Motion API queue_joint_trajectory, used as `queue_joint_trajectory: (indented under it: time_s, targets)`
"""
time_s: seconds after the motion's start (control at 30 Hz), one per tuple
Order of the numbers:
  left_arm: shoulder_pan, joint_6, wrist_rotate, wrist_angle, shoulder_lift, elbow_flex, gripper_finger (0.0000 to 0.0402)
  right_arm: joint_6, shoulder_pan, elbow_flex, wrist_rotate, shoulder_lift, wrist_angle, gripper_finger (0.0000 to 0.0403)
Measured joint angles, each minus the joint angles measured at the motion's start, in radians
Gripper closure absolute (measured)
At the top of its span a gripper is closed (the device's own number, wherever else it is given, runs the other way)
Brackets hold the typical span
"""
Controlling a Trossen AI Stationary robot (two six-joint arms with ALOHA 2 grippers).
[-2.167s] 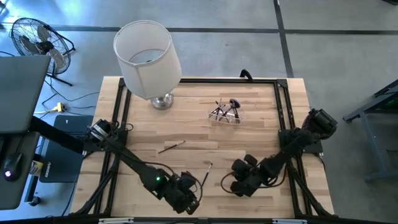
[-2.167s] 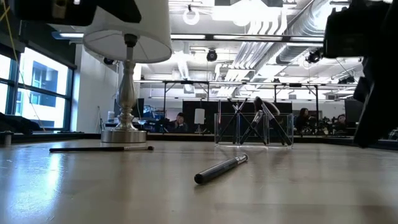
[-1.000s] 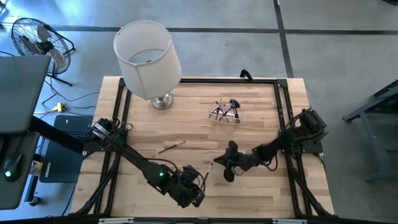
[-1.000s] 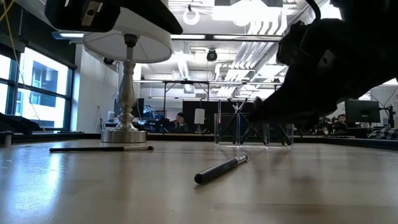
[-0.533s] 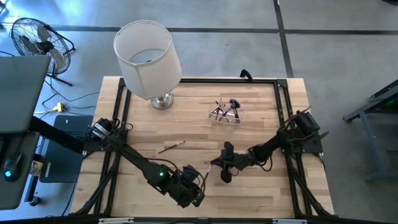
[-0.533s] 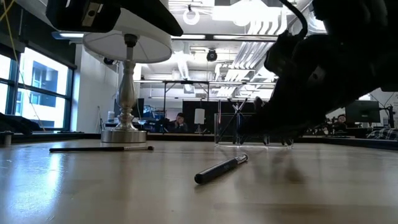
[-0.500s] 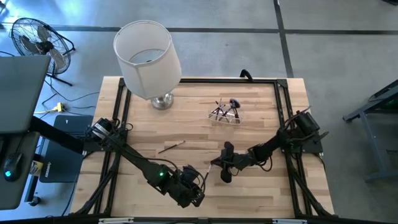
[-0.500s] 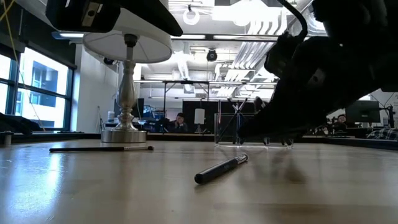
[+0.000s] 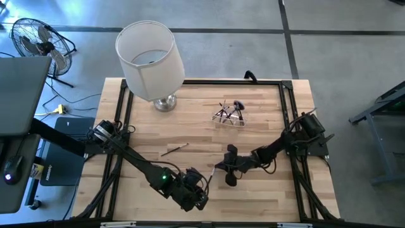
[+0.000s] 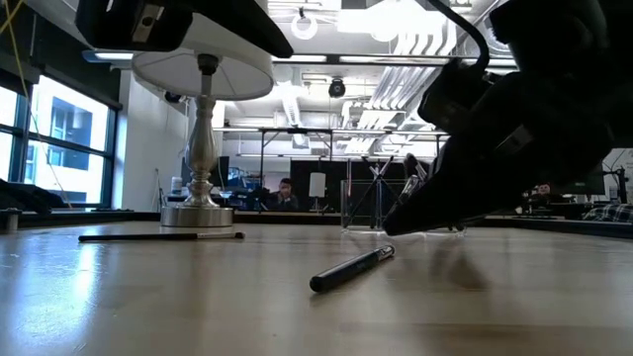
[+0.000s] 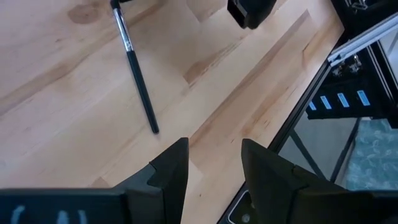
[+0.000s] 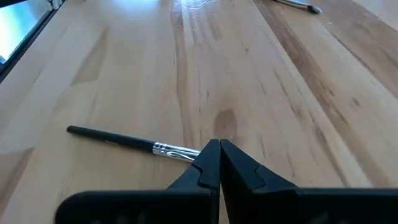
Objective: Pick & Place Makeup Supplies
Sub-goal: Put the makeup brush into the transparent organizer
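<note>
Lying flat mid-desk [image 9: 266,190], brush [image 12: 134,143] with its long axis crosswise to the right hand [image 12: 219,163], whose pressed-together tips sit at its bristle end, nearer than the spread left hand [image 11: 212,168] waiting by the near edge.

The right gripper [image 9: 218,166] has swung in from the near right part of the table toward its middle and dropped low, its closed fingertips [image 12: 214,163] now at the bristle end of the dark-handled makeup brush [image 12: 127,142], perhaps touching it. The left gripper [image 9: 204,190] has shifted slightly away from the table's near edge, beside that brush.
</note>
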Motion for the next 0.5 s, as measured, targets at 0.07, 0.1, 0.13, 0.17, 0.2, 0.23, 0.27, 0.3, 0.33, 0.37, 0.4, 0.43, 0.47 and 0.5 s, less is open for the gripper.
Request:
queue_joint_trajectory:
  time_s: [0.07, 0.1, 0.13, 0.17, 0.2, 0.23, 0.27, 0.3, 0.33, 0.37, 0.4, 0.43, 0.47, 0.5]
  targets:
    - [0.000, 0.000, -0.016, 0.000, 0.000, 0.000, 0.0254, -0.003, -0.002, 0.000, 0.000, 0.000, 0.000, 0.0403]
    - [0.000, 0.000, -0.024, 0.000, 0.000, 0.000, 0.0254, -0.003, -0.004, 0.000, 0.000, 0.000, 0.000, 0.0403]
    - [0.000, 0.000, -0.027, 0.000, 0.000, 0.000, 0.0254, -0.003, -0.006, 0.000, -0.003, 0.000, 0.000, 0.0403]
    - [0.000, 0.000, -0.030, 0.001, 0.000, 0.000, 0.0254, -0.004, -0.008, 0.000, -0.008, 0.000, 0.000, 0.0403]
    - [0.000, 0.000, -0.030, 0.001, 0.000, 0.000, 0.0254, -0.004, -0.011, 0.000, -0.013, 0.003, 0.002, 0.0403]
    - [0.000, 0.000, -0.030, 0.001, 0.000, 0.000, 0.0254, -0.004, -0.013, 0.000, -0.019, 0.008, 0.004, 0.0403]
    - [0.000, 0.000, -0.030, 0.001, 0.000, 0.000, 0.0254, -0.004, -0.013, 0.000, -0.029, 0.014, 0.008, 0.0403]
    - [0.000, 0.000, -0.030, 0.002, 0.000, 0.000, 0.0254, -0.003, -0.014, 0.001, -0.037, 0.023, 0.014, 0.0403]
    - [0.000, 0.000, -0.030, 0.005, 0.000, 0.000, 0.0254, -0.004, -0.014, 0.009, -0.038, 0.036, 0.015, 0.0403]
    - [0.000, 0.000, -0.030, 0.010, 0.000, 0.000, 0.0254, -0.004, -0.013, 0.017, -0.039, 0.046, 0.018, 0.0403]
    - [0.000, 0.000, -0.030, 0.011, 0.000, 0.000, 0.0254, -0.003, -0.011, 0.027, -0.040, 0.056, 0.018, 0.0403]
    - [0.000, -0.001, -0.030, 0.017, 0.000, 0.000, 0.0254, -0.004, -0.008, 0.038, -0.039, 0.069, 0.018, 0.0403]
    - [0.000, -0.001, -0.030, 0.021, 0.000, 0.000, 0.0254, -0.003, -0.008, 0.052, -0.037, 0.081, 0.012, 0.0403]
    - [0.000, -0.001, -0.030, 0.024, 0.000, 0.000, 0.0254, 0.001, -0.007, 0.066, -0.036, 0.092, 0.002, 0.0403]
